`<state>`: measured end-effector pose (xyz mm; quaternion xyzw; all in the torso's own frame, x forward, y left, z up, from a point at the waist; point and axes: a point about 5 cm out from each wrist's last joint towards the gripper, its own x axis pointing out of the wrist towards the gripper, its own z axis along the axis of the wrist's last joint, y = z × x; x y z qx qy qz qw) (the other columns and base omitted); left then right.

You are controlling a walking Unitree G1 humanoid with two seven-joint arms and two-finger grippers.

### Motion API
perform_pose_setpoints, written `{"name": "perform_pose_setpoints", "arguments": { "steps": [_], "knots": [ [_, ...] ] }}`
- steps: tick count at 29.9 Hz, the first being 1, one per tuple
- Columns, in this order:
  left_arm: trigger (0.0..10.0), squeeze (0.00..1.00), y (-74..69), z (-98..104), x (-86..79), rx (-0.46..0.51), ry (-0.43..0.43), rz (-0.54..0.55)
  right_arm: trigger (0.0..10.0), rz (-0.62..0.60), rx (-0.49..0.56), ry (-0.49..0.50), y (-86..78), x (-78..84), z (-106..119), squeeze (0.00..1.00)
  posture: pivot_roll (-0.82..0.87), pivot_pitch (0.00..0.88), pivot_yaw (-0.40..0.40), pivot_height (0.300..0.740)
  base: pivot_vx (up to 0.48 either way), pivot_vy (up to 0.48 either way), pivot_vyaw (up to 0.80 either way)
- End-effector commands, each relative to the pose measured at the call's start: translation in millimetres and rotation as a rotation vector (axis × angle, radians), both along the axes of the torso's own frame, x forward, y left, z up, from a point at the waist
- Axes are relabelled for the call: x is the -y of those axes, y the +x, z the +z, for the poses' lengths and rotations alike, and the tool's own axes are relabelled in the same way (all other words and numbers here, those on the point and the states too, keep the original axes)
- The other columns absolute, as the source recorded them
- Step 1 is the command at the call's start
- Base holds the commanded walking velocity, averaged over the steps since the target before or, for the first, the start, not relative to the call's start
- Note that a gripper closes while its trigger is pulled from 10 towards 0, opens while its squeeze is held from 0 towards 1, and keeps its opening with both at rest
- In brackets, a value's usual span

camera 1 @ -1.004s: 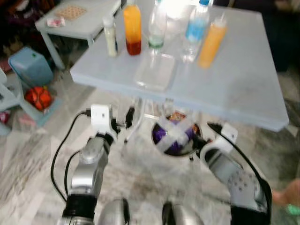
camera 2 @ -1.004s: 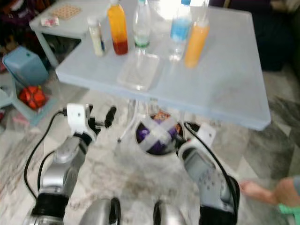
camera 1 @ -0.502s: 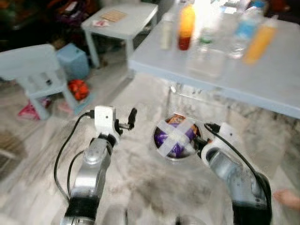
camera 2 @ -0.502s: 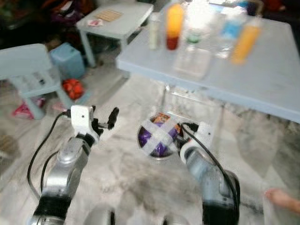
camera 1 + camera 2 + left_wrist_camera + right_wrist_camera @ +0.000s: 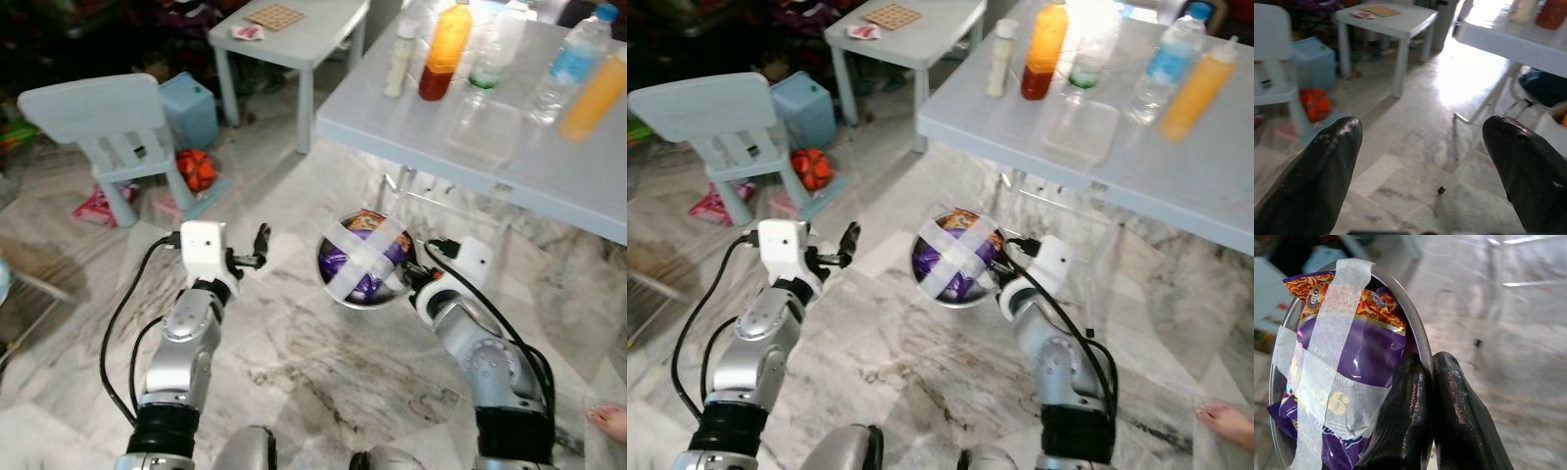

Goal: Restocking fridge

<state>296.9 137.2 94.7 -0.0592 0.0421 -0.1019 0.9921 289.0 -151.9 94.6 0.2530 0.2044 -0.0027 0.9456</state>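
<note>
You see a shiny round metal bowl (image 5: 1418, 340) holding a glossy purple plastic snack packet (image 5: 1364, 360), crossed by matt, papery white tape strips (image 5: 1327, 357). The right gripper's (image 5: 1432, 382) black fingers look smooth, slightly glossy. The grey veined marble floor (image 5: 323, 362) gleams; the pale blue table (image 5: 549, 166) looks smooth plastic.

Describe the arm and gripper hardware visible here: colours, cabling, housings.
Both arms are silver metal with black cuffs. A white boxy housing sits at each wrist, fed by a looping black cable. The left gripper and right gripper each have two long, rounded black fingers.
</note>
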Motion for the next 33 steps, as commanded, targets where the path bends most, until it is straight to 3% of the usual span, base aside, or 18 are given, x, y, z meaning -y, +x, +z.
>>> {"name": "perform_pose_setpoints", "arguments": {
  "steps": [1, 3, 14, 33],
  "knots": [
    [10.0, 0.0, 1.2, 1, -0.6, 0.0, 0.005, -0.001, 10.0, 0.002, 0.058, -0.014, 4.8, 0.4, 10, 0.0, 0.01, 0.05, -0.004, 0.74, 0.0, 0.0, 0.8],
    [10.0, 0.0, 0.9, 2, -2.2, 0.015, 0.035, 0.026, 10.0, -0.007, 0.071, -0.025, 6.8, 1.4, 13, 0.0, 0.01, 0.053, -0.003, 0.74, 0.0, 0.0, 0.8],
    [10.0, 0.0, -4.4, 3, 12.2, 0.001, 0.018, 0.004, 10.0, 0.007, 0.104, -0.028, 13.0, -6.2, 15, 0.0, 0.01, 0.057, 0.004, 0.74, -0.08, 0.0, 0.8],
    [10.0, 0.0, -7.6, 4, 12.9, 0.021, 0.037, 0.009, 10.0, 0.006, 0.1, -0.023, 12.8, -9.4, 10, 0.0, 0.02, 0.06, 0.004, 0.74, -0.029, 0.0, 0.8]
  ]
}}
